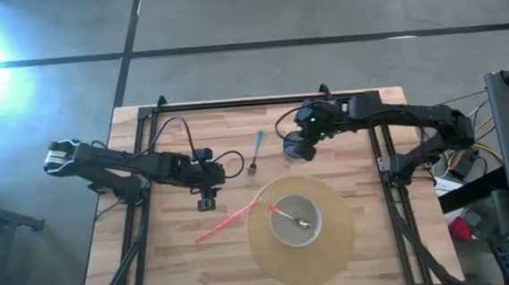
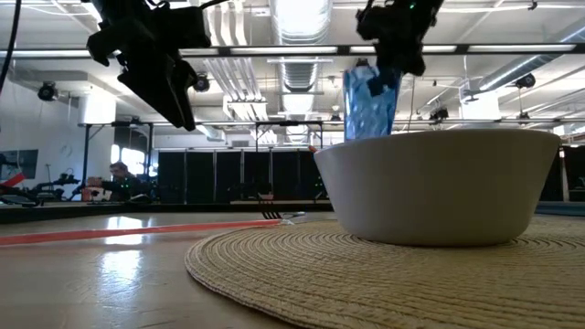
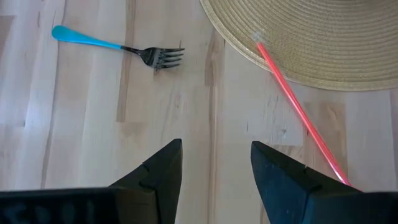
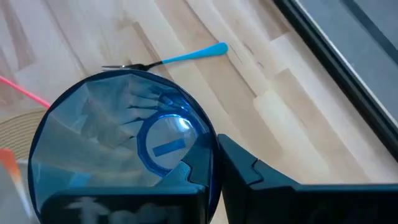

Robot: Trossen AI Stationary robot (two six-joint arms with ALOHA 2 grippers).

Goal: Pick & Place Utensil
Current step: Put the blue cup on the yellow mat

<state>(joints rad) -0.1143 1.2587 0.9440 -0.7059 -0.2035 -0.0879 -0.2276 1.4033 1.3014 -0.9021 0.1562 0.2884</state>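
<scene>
While the right gripper point(image 1: 296, 147) hangs at the upper centre of the high view, its fingers are clamped on the rim of a blue faceted cup point(image 4: 121, 146); one finger sits inside the rim, the other outside; in the low view the cup point(image 2: 369, 96) shows lifted clear of the table, above and behind the bowl.

Left gripper point(image 1: 206, 184) sits left of centre in the high view, above bare wood; its fingers point(image 3: 155, 174) are spread apart with nothing between them.

Fork point(image 1: 255, 153), blue handle and dark tines, lies flat on the table point(image 1: 155, 257) between the two grippers, handle toward the upper edge of the frame; untouched.

Round woven placemat point(image 1: 334, 254) fills the lower centre; white bowl point(image 1: 296, 222) stands on it, holding a spoon point(image 1: 288, 216) with a reddish handle.

Long red stick point(image 1: 229, 221) lies slanted just below the left gripper, one end resting on the placemat's edge, the other pointing toward lower left.
</scene>
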